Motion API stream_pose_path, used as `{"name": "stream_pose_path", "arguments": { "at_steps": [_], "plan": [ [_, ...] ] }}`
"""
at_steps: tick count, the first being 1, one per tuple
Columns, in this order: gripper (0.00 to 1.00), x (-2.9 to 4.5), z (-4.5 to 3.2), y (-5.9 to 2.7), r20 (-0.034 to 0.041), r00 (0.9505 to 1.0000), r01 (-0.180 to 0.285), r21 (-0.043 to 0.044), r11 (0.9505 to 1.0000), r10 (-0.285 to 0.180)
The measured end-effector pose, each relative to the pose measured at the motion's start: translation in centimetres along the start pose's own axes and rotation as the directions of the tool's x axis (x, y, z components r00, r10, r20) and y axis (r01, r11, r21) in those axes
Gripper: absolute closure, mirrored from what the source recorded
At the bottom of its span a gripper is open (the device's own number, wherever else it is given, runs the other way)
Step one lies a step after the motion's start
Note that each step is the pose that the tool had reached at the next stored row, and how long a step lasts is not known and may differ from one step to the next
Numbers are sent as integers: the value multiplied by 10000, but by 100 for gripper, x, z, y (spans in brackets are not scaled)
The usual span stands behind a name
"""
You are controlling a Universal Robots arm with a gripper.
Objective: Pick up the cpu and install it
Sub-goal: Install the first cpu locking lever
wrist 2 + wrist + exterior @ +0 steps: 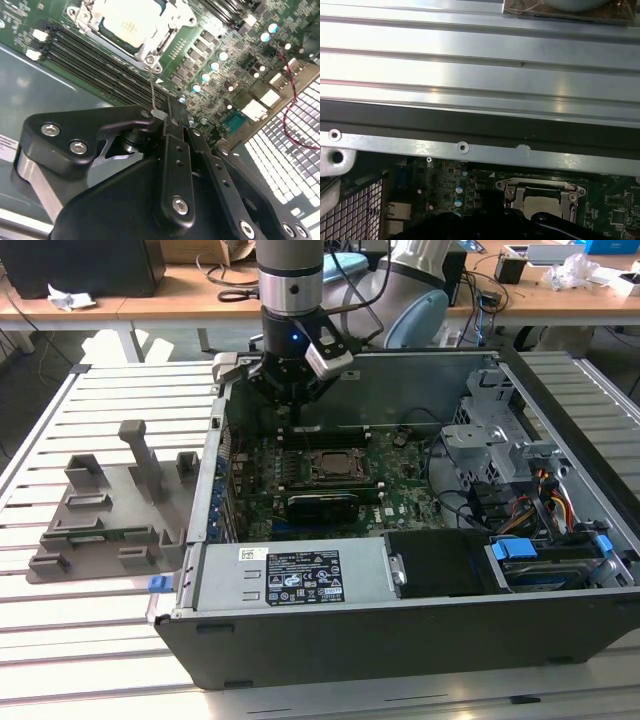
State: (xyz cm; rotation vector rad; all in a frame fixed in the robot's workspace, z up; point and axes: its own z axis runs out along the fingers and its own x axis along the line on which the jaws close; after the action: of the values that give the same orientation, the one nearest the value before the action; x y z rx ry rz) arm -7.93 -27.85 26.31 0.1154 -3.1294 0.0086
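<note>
The cpu (131, 24), a silver-topped square chip, lies inside the metal-framed socket (152, 59) on the green motherboard. It also shows in the first wrist view as the cpu (541, 205) and in the exterior view as the cpu (334, 466). My gripper (291, 408) hangs inside the open computer case, just behind the socket and above the board. In the second wrist view the gripper (170, 107) has its black fingers drawn together. The thin wire socket lever (153, 90) runs from the socket corner to the fingertips; whether it is pinched I cannot tell.
A grey plastic tray (110, 510) sits on the slatted table at the exterior view's left. Inside the case are the power supply (290, 580), a drive cage (490, 430), cables (545, 500) and memory slots (85, 60). The case's rear wall (470, 150) is close behind the gripper.
</note>
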Motion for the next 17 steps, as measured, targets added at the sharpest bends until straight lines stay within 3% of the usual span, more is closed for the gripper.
{"name": "stream_pose_path", "arguments": {
  "at_steps": [1,11,17],
  "plan": [
    [89,-52,0,-4,-7,10000,3,0,10000,-3],
    [89,-275,2,-20,-63,10000,3,-3,10000,-3],
    [89,-295,3,-22,-66,10000,1,-5,10000,-1]
  ]
}}
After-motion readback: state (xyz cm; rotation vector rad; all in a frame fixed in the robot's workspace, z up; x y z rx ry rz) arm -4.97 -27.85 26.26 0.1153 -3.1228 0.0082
